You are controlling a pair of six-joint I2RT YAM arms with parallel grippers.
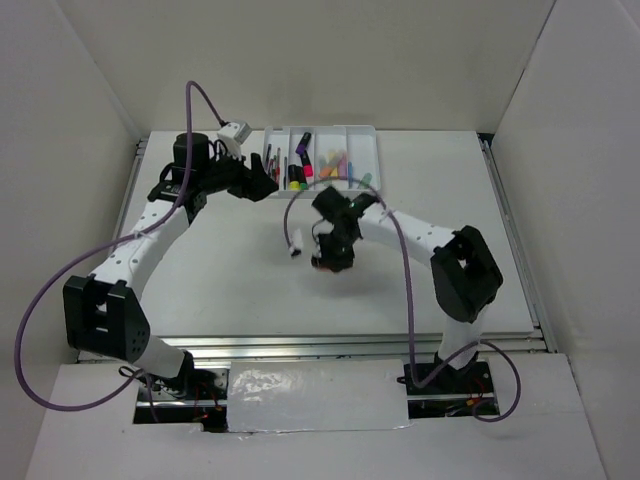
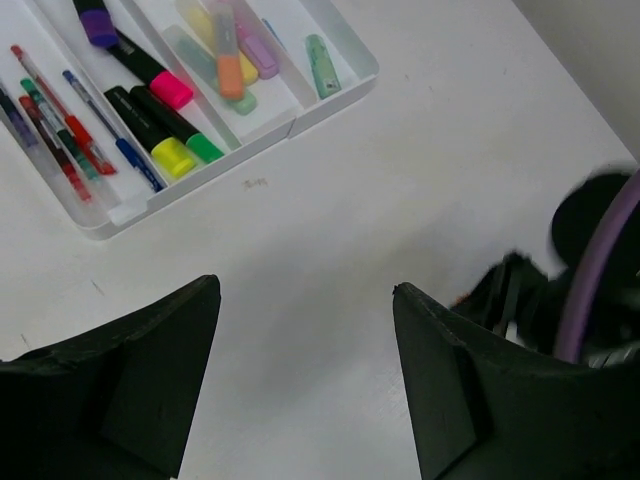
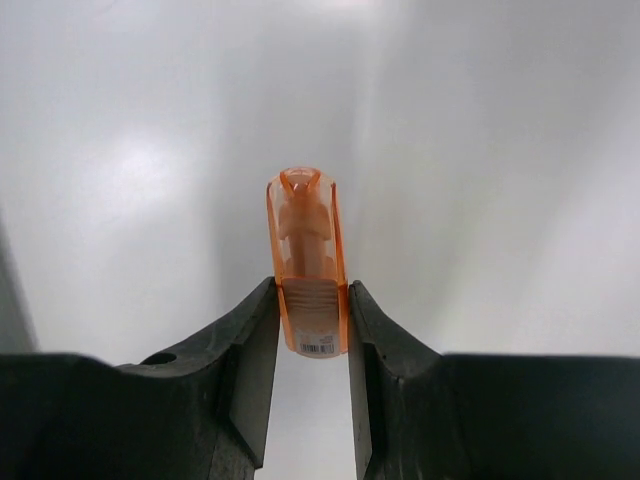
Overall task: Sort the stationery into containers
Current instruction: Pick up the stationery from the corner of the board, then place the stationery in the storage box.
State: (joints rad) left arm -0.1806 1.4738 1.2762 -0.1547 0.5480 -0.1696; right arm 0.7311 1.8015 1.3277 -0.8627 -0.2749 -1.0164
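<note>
Both fingers (image 3: 250, 350) of the right gripper (image 3: 312, 295) pinch the orange marker (image 3: 305, 230), its far end jutting past their tips.

On my right wrist feed, the right gripper (image 3: 311, 300) sits with its two black fingers (image 3: 245, 350) touching an orange marker (image 3: 305, 225), one finger on its left side and one on its right. The marker's translucent cap end points toward the far side, with a paler tip visible inside (a small barcode label sits at the near end). Beneath it lies the glossy white table (image 3: 500, 150); I can't tell whether the marker rests on it.
</note>
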